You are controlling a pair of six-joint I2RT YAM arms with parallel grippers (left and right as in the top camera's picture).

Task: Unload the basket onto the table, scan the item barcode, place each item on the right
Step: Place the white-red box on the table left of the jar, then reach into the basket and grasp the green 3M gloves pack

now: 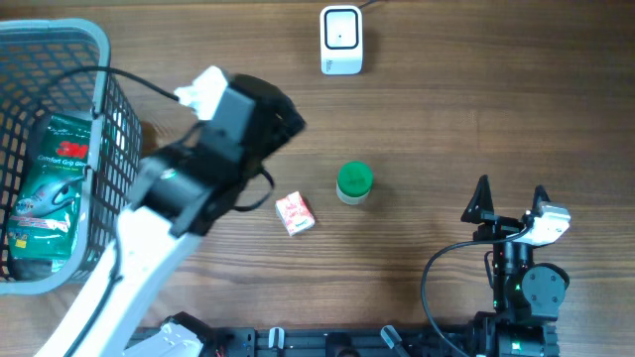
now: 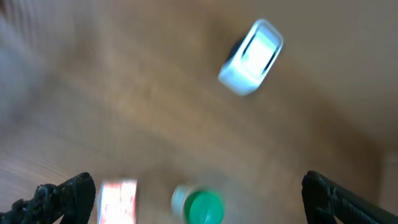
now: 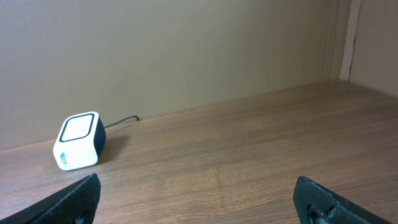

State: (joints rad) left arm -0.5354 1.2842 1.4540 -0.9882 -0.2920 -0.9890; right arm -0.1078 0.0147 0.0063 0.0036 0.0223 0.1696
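While both left gripper [image 2: 196,182] and right gripper [image 1: 510,190] stand apart-jawed, the left should straddle the red box [image 1: 295,213] squarely, keeping its barcode clear for the scanner [image 1: 340,40]

Open wooden table [image 1: 476,109] separates the white cube scanner [image 1: 341,41] from the green-lidded jar [image 1: 354,182]; a small red-and-white carton [image 1: 295,213] stands near the jar.

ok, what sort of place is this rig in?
Probably a mock shop checkout bench: a white barcode scanner on the wooden table, a grey wire basket holding a packaged item, and a green-capped bottle and small red box lying loose.
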